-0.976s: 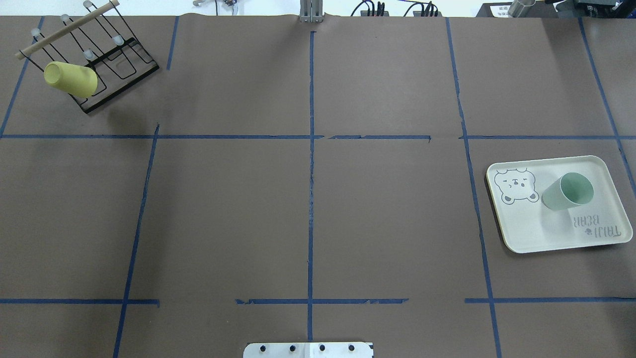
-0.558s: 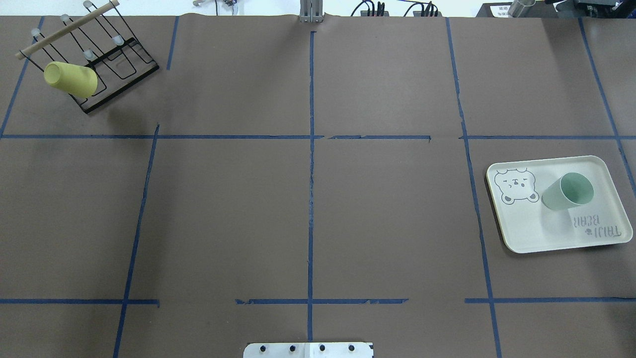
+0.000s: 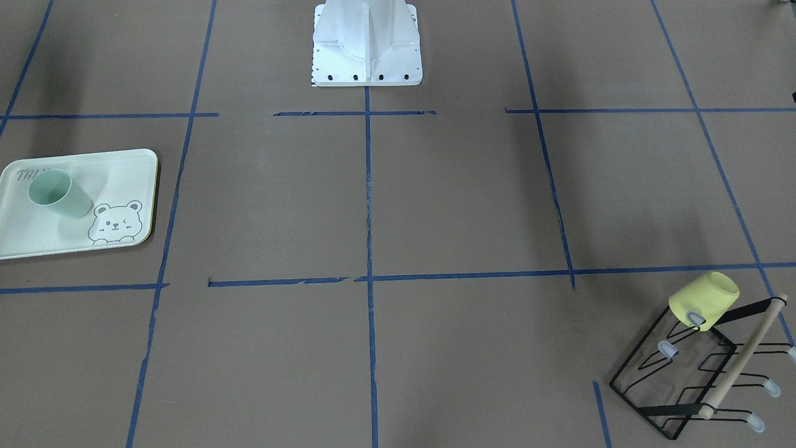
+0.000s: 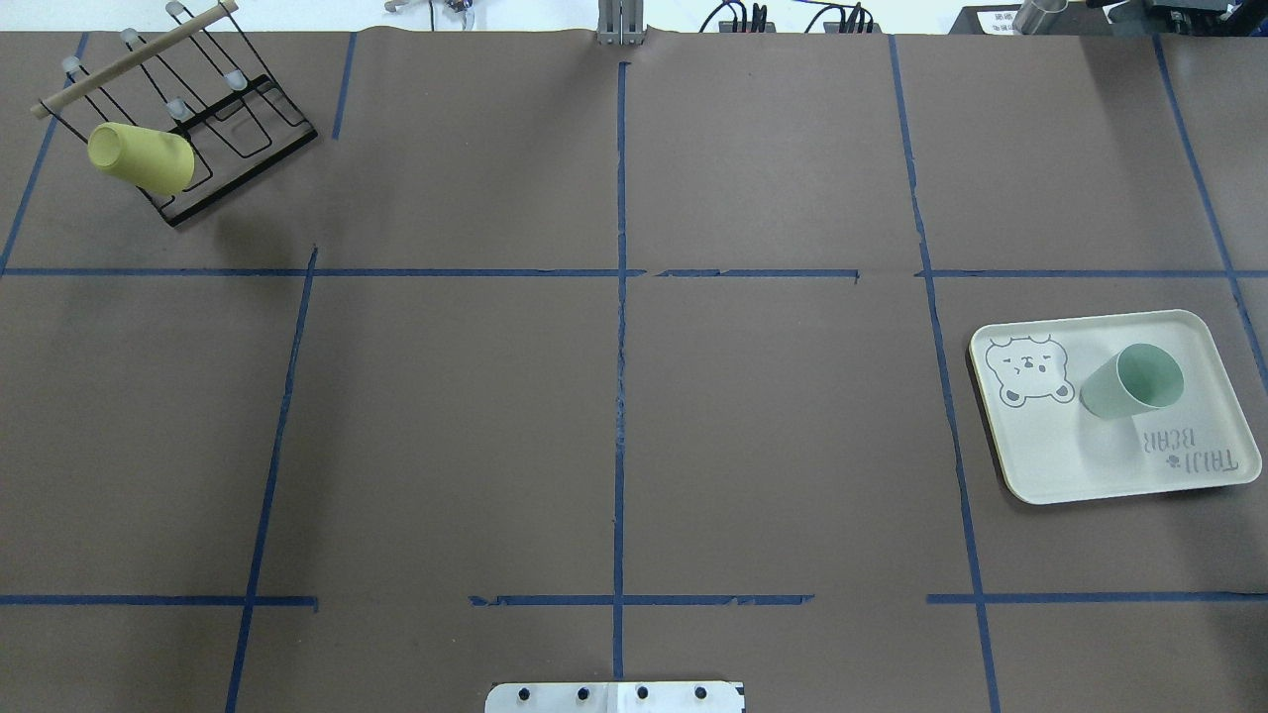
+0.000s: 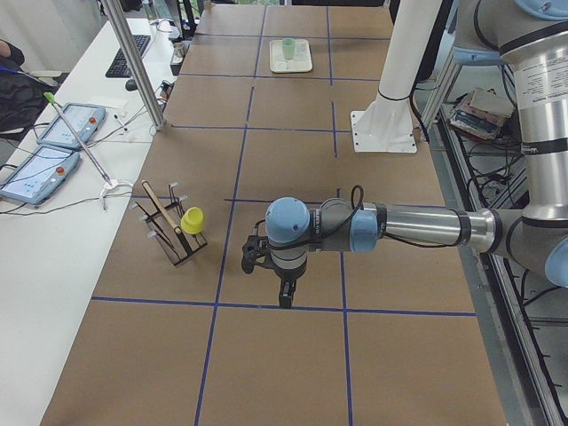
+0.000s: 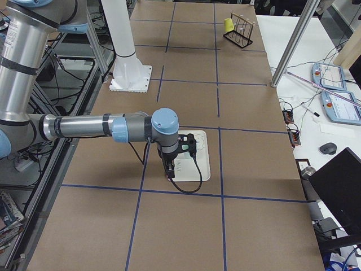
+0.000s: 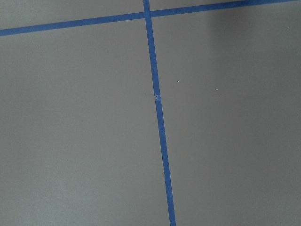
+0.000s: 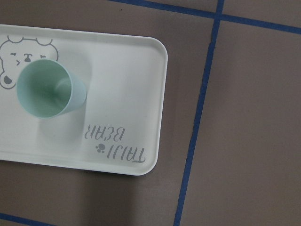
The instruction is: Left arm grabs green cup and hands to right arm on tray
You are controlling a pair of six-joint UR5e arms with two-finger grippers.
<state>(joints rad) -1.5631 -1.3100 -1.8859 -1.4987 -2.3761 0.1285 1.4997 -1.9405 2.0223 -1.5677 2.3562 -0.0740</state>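
Note:
The green cup (image 4: 1129, 381) stands upright on the tray (image 4: 1070, 465) at the table's right side, next to the bear drawing. Cup (image 3: 59, 194) and tray (image 3: 124, 174) also show in the front view. The right wrist view looks straight down on the cup (image 8: 49, 89) and tray (image 8: 131, 84). My right gripper (image 6: 167, 175) hangs high above the tray (image 6: 204, 164); I cannot tell if it is open. My left gripper (image 5: 284, 300) hangs over bare table near the rack; I cannot tell its state. The left wrist view shows only table and tape.
A pale yellow cup (image 4: 139, 156) hangs on a black wire rack (image 4: 233, 124) at the far left corner. Blue tape lines cross the brown table. The robot's white base (image 3: 367, 43) stands at the near edge. Operator desks show in the side views.

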